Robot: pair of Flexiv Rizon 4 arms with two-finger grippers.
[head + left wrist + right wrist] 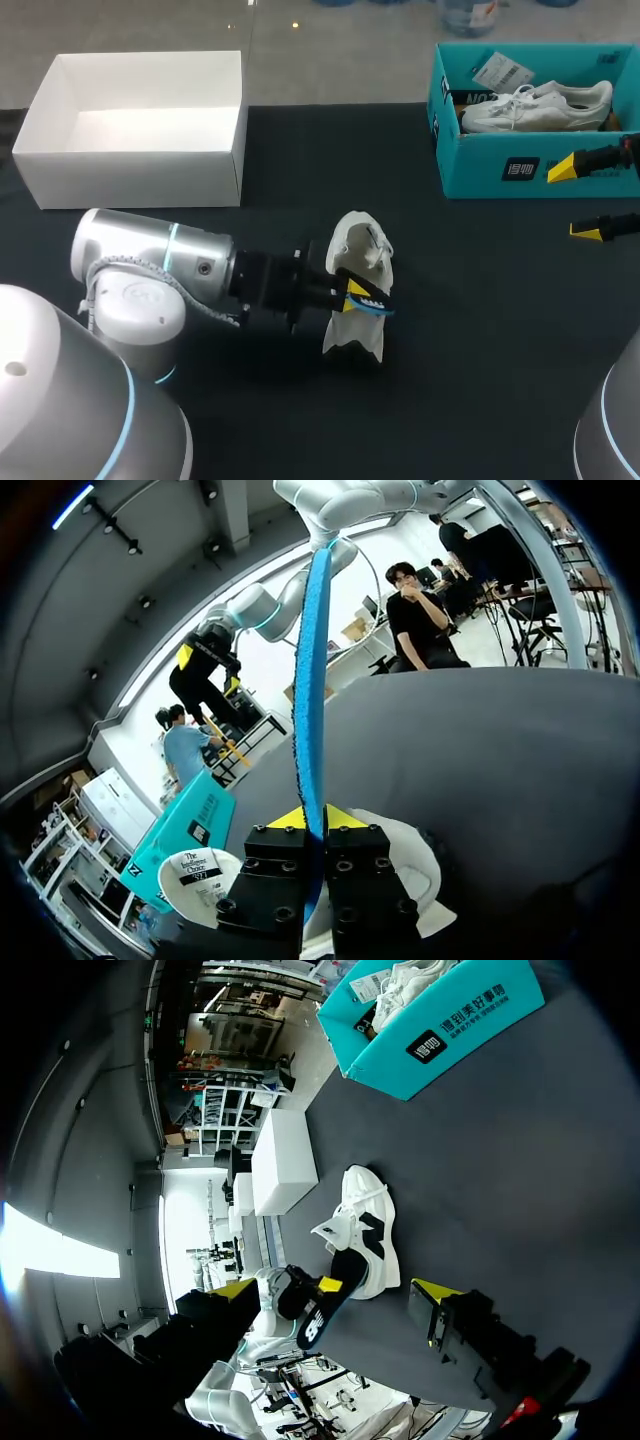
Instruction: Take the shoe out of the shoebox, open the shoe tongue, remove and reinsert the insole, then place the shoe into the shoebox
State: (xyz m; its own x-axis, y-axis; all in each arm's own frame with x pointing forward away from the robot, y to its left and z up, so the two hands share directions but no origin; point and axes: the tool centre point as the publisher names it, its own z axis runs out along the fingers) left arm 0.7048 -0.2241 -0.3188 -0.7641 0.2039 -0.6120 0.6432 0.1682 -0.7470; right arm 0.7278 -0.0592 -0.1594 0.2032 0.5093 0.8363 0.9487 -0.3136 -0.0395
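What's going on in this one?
The left gripper is shut on the insole, holding it on edge at the shoe, which sits mid-table. Whether the insole's far end is inside the shoe cannot be told. The right gripper is open and holds nothing, in front of the teal shoebox, which has a second shoe in it.

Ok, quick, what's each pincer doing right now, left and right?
Left pincer: closed on the insole.
Right pincer: open, holding nothing.
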